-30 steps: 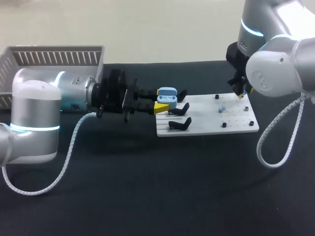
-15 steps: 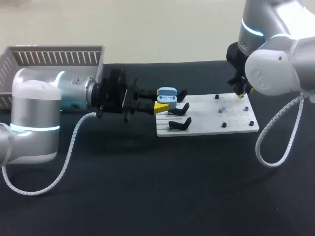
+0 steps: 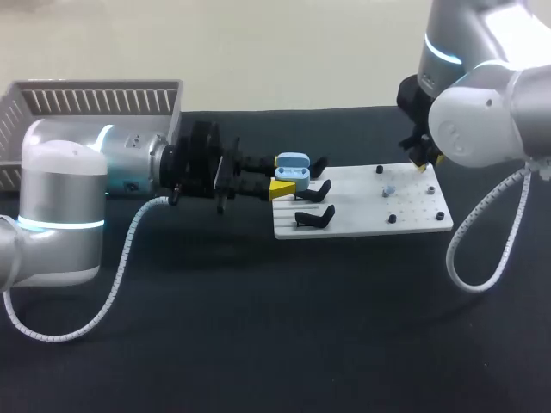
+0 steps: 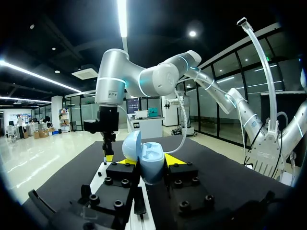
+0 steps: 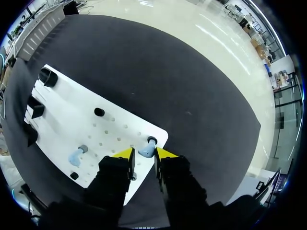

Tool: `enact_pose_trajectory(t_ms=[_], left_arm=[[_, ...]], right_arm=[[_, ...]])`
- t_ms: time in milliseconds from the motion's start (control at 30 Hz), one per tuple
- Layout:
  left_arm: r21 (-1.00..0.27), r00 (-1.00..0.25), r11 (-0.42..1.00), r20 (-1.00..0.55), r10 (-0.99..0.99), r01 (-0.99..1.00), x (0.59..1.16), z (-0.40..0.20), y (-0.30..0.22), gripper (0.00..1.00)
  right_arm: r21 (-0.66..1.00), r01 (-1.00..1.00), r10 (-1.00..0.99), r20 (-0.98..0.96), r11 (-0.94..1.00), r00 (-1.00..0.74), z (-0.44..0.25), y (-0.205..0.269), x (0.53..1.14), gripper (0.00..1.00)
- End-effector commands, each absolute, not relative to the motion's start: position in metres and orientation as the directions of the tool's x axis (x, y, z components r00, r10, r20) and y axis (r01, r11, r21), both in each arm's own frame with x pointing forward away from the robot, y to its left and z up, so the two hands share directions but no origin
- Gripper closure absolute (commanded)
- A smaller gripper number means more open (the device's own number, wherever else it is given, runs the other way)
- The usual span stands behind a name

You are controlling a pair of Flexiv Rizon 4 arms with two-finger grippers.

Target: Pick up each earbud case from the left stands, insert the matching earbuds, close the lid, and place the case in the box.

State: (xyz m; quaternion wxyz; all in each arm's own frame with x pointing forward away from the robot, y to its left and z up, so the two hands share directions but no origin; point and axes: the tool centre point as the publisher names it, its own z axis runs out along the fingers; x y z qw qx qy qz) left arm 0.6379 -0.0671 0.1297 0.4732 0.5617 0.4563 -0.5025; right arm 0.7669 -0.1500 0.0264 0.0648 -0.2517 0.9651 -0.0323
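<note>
counter [image 3: 258,327]: black surface carrying the board and the box
left arm [image 3: 60,215]: comes in level from the left, with its jaws clamped on the earbud case from two sides at the board's left end
right arm [image 3: 482,120]: hangs over the board's far right corner, jaws pointing down
box [image 3: 95,99]: white slatted basket at the back left, behind the left arm, well apart from the board
board [image 3: 362,211]: white plate, stands on its left part, peg holes on its right
stands [image 3: 314,217]: three black cradles in a row; the held case is just beside the farthest one
earbud case [image 4: 144,160]: light blue, lid swung open, wells empty as far as they show
corner earbud [image 5: 147,149]: pale blue, at the board's corner, right between the right jaws; the gap is narrow, and I cannot tell whether both fingers touch it
second earbud [image 5: 76,157]: on the board nearer the stands, apart from both arms
key relation: the corner earbud sits directly under the right jaws, while the case lies across the board's length toward the left arm; my judgement is the right arm must carry it there
earbud axis: too small to tell
writing: none legible on case, board or box
</note>
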Motion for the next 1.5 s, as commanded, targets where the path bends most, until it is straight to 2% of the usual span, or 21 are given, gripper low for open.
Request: enact_pose_trajectory(t_ms=[33,200,567,733,1000,1233,1500], left_arm=[[0.077,0.082,-0.130,-0.996,0.035,0.989,0.636,0.129,-0.067,1.00],[0.077,0.082,-0.130,-0.996,0.035,0.989,0.636,0.129,-0.067,1.00],[0.077,0.082,-0.130,-0.996,0.035,0.989,0.636,0.129,-0.067,1.00],[0.077,0.082,-0.130,-0.996,0.035,0.989,0.636,0.129,-0.067,1.00],[0.077,0.082,-0.130,-0.996,0.035,0.989,0.636,0.129,-0.067,1.00],[0.077,0.082,-0.130,-0.996,0.035,0.989,0.636,0.129,-0.067,1.00],[0.077,0.082,-0.130,-0.996,0.035,0.989,0.636,0.129,-0.067,1.00]], right_arm=[[-0.090,-0.483,-0.491,-0.107,0.871,-0.865,0.025,-0.150,0.769,0.78],[-0.090,-0.487,-0.495,-0.111,0.869,-0.862,0.027,-0.149,0.768,1.00],[-0.146,-0.502,-0.520,-0.127,0.852,-0.845,0.059,-0.136,0.748,1.00],[-0.196,-0.427,-0.457,-0.140,0.883,-0.879,0.094,-0.121,0.727,1.00],[-0.068,-0.221,-0.229,-0.127,0.973,-0.965,0.139,-0.087,0.674,1.00],[-0.016,-0.174,-0.174,-0.164,0.985,-0.971,0.162,-0.055,0.631,1.00],[-0.016,-0.174,-0.174,-0.164,0.985,-0.971,0.162,-0.055,0.631,1.00]])
